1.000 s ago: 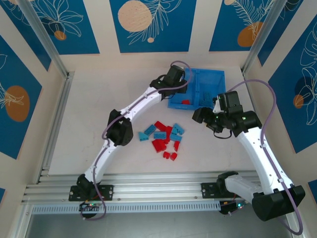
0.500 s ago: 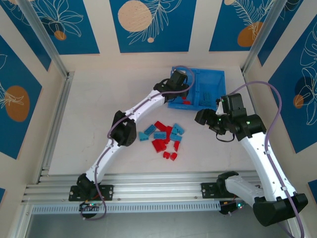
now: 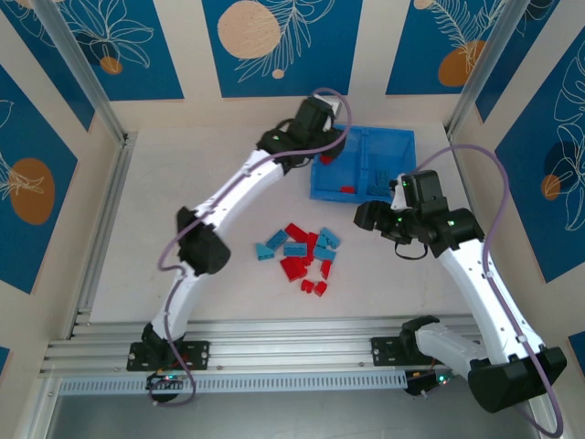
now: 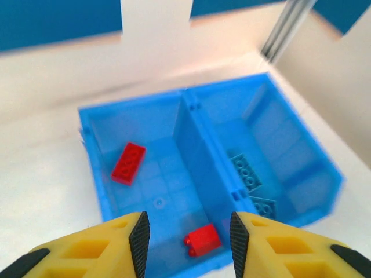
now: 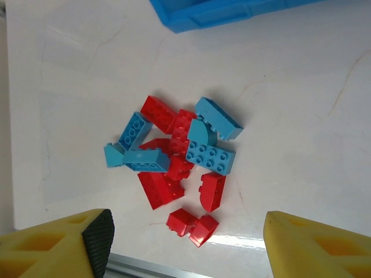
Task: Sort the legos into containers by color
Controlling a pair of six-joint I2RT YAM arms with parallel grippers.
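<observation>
Loose legos [image 3: 302, 254], red and light blue mixed, lie heaped on the white table [image 3: 137, 229] between my two arms, near the front wall of the blue tray [image 3: 408, 144]. Inside the tray I see a long red brick [image 4: 128, 163] and a short red brick [image 4: 202, 240] in the left compartment, and light-blue bricks [image 4: 244, 169] in the right one, beyond the central divider [image 4: 186, 130]. My left gripper [image 4: 188, 240] hovers over the left compartment with jaws parted and empty, while my right gripper [image 5: 184, 234] hangs to the right of the heap, jaws spread wide with nothing between them.
</observation>
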